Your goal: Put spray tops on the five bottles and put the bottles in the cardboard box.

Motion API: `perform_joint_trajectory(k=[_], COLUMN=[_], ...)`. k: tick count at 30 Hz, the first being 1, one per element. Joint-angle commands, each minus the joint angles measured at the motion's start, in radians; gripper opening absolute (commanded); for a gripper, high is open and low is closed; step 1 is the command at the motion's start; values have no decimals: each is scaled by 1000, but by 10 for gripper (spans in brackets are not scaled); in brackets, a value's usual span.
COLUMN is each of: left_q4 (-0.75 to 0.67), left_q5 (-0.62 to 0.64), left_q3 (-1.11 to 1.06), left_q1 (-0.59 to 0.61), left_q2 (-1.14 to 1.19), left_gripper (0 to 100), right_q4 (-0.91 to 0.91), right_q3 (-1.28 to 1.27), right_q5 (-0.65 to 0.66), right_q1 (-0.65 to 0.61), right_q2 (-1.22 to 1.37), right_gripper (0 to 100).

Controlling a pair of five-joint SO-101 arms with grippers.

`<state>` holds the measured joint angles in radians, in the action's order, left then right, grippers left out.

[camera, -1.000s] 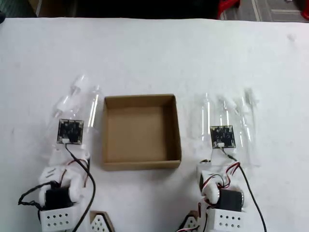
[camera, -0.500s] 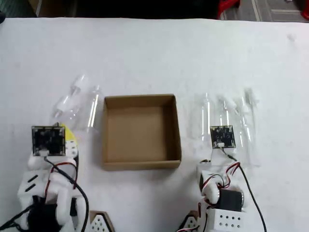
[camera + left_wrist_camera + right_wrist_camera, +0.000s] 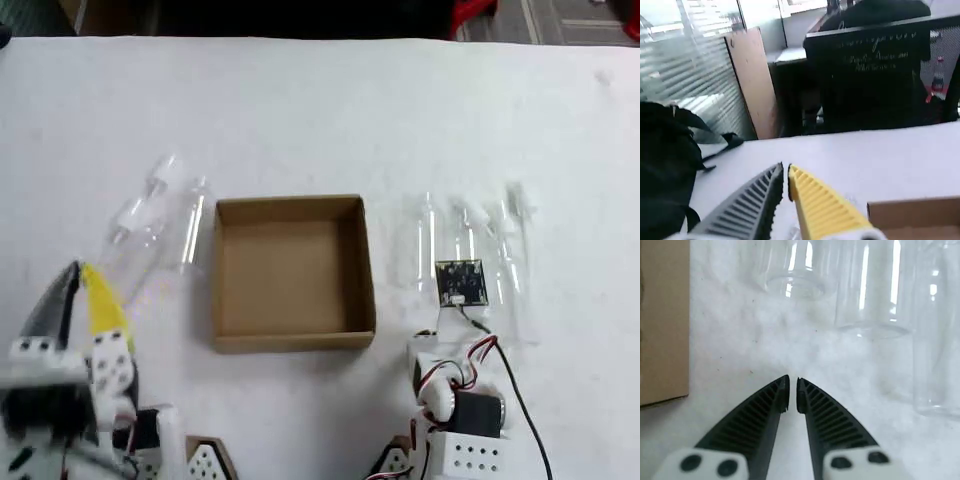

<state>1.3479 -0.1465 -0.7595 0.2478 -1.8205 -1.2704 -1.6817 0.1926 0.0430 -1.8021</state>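
At the desk's (image 3: 300,110) near left corner, the left jaws are pressed together, gripping nothing, raised above the surface. Right jaws are nearly together, gripping nothing, low over the desk, just short of three clear bottles (image 3: 466,240) lying side by side. Two more bottles (image 3: 185,230) lie left of the cardboard box (image 3: 290,203), which sits between both groups.

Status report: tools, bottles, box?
Left tool shut, empty. Right tool shut, empty, facing bottles. Bottles on table, outside box. Nothing blocks box.
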Motion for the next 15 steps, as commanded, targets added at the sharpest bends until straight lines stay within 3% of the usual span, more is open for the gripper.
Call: perform_joint_trajectory(k=[1,8,12,15], left_q4=[6,78,49,6], left_q5=[9,-3,-157,-153], left_q3=[127,137,137,129], left_q1=[-13,-10,-16,-15], left_q2=[-4,-4,-4,-4], left_gripper=[24,24,43,54], right_q4=[-4,-4,-4,-4], right_q3=[-9,-9,-9,-9], right_q5=[-9,-9,-9,-9], right_q1=[4,4,4,4], right_q2=[-2,-2,-2,-2], right_gripper=[15,15,15,15])
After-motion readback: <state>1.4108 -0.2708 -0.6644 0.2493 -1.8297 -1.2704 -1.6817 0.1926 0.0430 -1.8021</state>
